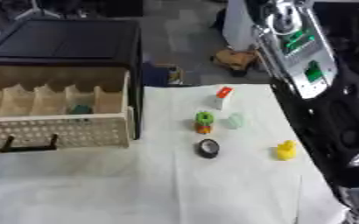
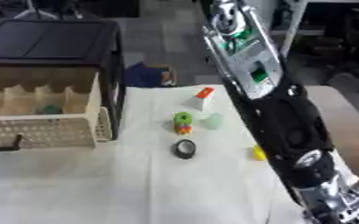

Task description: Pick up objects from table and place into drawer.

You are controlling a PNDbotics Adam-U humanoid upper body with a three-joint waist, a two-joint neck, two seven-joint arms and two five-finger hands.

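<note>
A beige drawer [image 1: 60, 131] with a black handle stands pulled out at the left, split by dividers. A small green thing [image 1: 80, 109] lies in one compartment. On the white cloth lie a white box with a red top [image 1: 222, 97], a green and orange piece [image 1: 204, 122], a pale green lump [image 1: 235, 120], a black tape roll [image 1: 208, 148] and a yellow toy [image 1: 286, 150]. My right arm [image 1: 320, 100] stretches down the right side, partly hiding the yellow toy in the right eye view. Only the silver base of my right hand [image 2: 343, 208] shows at the top, right of centre, holding nothing that I can see.
The drawer belongs to a black cabinet [image 1: 60, 41] at the back left. Beyond the table's far edge, a brown bundle [image 1: 234, 59] and a blue thing [image 1: 156, 74] lie on the floor. The white cloth [image 1: 136, 188] spreads wide in front.
</note>
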